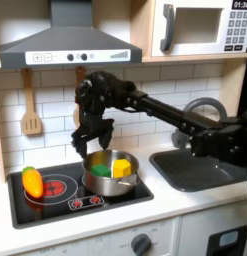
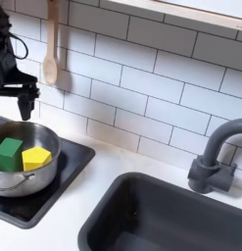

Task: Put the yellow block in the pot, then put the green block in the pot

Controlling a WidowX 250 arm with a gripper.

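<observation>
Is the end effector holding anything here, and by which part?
Nothing is held. The end effector hangs empty above the round silver metal pot, where the small yellow cube and dark green cube already lie.

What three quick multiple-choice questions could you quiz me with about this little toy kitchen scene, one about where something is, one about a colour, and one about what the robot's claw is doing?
1. Where is the yellow block?
A. In the sink
B. Inside the pot
C. On the countertop

2. What colour is the block lying beside it in the pot?
A. Green
B. Red
C. Blue

3. What is the gripper doing?
A. Carrying the yellow block
B. Resting inside the sink
C. Hanging above the pot, holding nothing

Answers:
1 B: both exterior views show the yellow cube within the silver pot's walls.
2 A: the green block sits touching the yellow one in the second exterior view.
3 C: the fingers are above the rim with no block between them; whether they are open or closed is hard to tell.
</observation>
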